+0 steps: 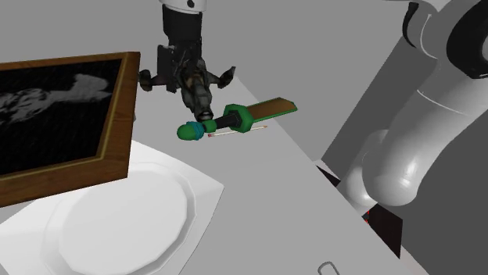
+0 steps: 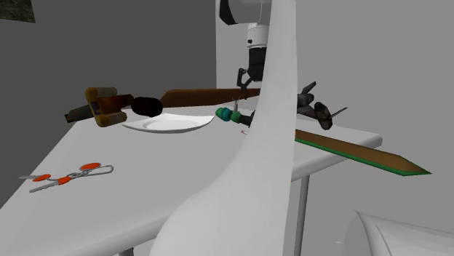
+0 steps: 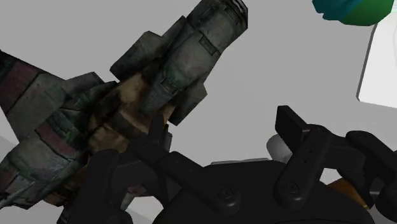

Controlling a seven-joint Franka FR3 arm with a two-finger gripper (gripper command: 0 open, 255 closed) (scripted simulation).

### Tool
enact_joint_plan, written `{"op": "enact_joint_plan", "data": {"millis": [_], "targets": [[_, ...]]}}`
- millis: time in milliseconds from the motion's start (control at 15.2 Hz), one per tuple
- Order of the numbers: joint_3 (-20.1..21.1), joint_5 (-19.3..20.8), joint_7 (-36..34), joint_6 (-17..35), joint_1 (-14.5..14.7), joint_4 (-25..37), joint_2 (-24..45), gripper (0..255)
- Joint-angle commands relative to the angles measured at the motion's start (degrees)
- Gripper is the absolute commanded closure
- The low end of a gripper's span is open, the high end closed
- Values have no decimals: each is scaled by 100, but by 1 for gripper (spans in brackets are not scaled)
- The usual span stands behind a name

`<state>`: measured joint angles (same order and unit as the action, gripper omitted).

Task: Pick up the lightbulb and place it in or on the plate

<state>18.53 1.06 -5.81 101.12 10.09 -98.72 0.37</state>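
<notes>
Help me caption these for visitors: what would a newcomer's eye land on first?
The weathered grey-brown model spacecraft on the table, just below the black gripper. Next, the long brown, green-edged blade jutting past the table's edge, and the big white plate beside a wood-framed picture.

White arm (image 1: 426, 148) bent high, reaching up n left in shoulder view, wrist straight down, blk gripper (image 1: 186, 72) low, fingers (image 3: 296, 130) apart

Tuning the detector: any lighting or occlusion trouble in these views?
Shoulder view: even light, white plate pale on the light table. Second exterior view: the white arm covers the middle, beside the green-blue end of the toy sword's handle. Wrist view: the toy spacecraft looks dark.
</notes>
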Motion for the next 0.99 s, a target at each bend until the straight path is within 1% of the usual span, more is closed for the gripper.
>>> {"op": "enact_joint_plan", "data": {"millis": [0, 264, 462, 528, 924], "targets": [[132, 133, -41, 2, 135, 388, 394, 0], [322, 475, -87, -134, 444, 1333, 1197, 0], [429, 764, -97, -317, 746, 2155, 1841, 0], [426, 771, -95, -324, 761, 2184, 1862, 0], [409, 770, -110, 146, 718, 1696, 1845, 0]]}}
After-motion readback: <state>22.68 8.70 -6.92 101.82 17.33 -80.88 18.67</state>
